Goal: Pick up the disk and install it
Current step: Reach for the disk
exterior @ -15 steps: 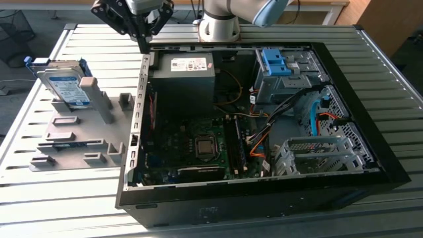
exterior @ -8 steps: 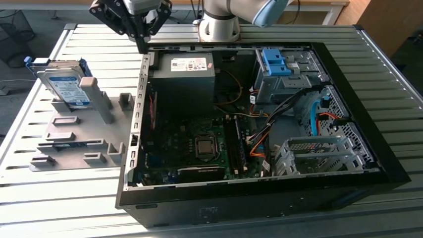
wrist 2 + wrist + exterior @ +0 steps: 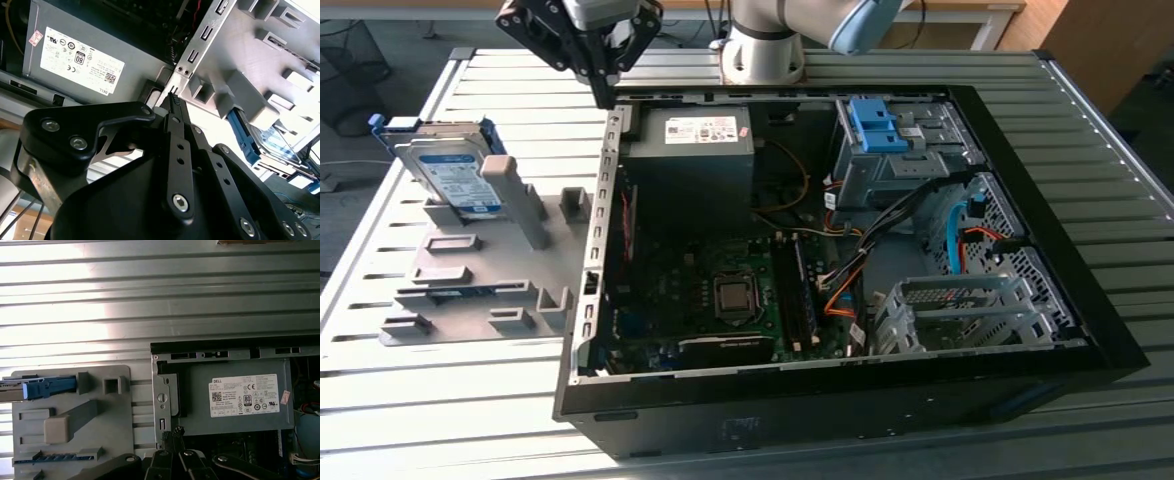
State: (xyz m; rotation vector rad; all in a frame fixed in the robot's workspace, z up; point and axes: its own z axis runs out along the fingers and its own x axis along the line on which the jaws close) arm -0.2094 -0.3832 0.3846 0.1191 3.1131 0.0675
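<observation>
Showing the task at its outset, with nothing of it yet done. The disk [image 3: 451, 178] stands on edge in a grey holder [image 3: 480, 270] on the slatted table [image 3: 427, 400], towards the exterior view's left and outside the open computer case [image 3: 854, 400]. Its labelled face and blue rails are visible there. In the first wrist view it appears edge-on, with one blue rail toward the camera.

The gripper [image 3: 603, 98] hangs above the corner of the case wall, just beside the dark grey power supply [image 3: 687, 170]. It is well apart from the disk. The fingers [image 3: 175, 130] are pressed together and taper to a single tip in the second wrist view; they pinch nothing. Whether the tip touches the case wall cannot be told.

Inside the case, a bright blue bracket [image 3: 874, 125] sits in the cage at the far corner. A pale metal drive cage [image 3: 961, 310] stands near the front wall, towards the exterior view's right. Which of these bays is meant to receive the disk cannot be judged from the views.

Judged progress: the disk has not been grasped or lifted, and no bay holds it. Both parts of the task, the pick-up and the installation, appear to remain.
</observation>
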